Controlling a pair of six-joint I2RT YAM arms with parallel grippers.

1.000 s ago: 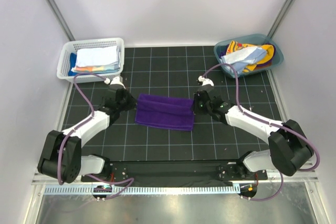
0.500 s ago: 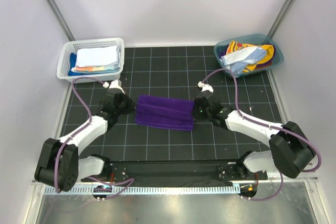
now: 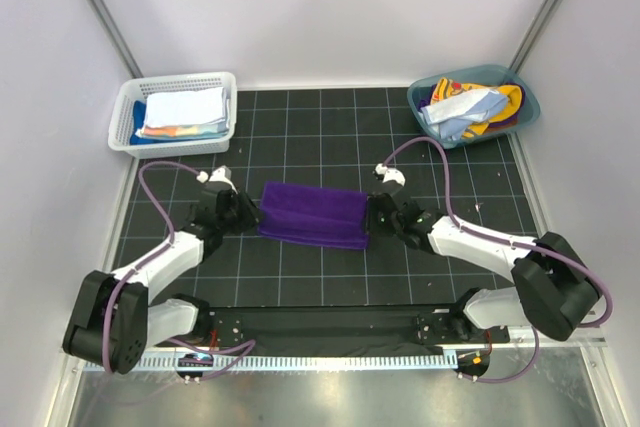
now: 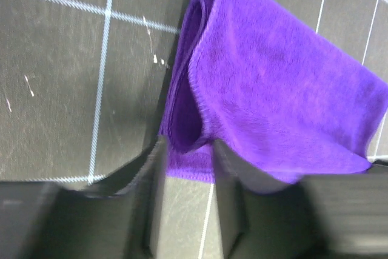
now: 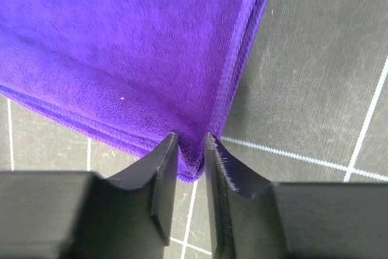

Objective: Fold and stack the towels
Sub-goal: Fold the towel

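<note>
On the black grid mat (image 3: 320, 137), left tool (image 4: 188, 150) and right tool (image 5: 189, 150) release the folded purple towel (image 3: 315, 212).

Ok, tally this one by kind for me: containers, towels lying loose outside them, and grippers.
Containers: 2, the white mesh basket and the teal tub.
Loose towels: 1, the purple towel.
Grippers: 2, the left gripper and the right gripper, each releasing one end of that towel.
Total: 5.

Left fingers (image 4: 154, 201) opening, right fingers (image 5: 162, 192) opening, both low, facing inward
</note>
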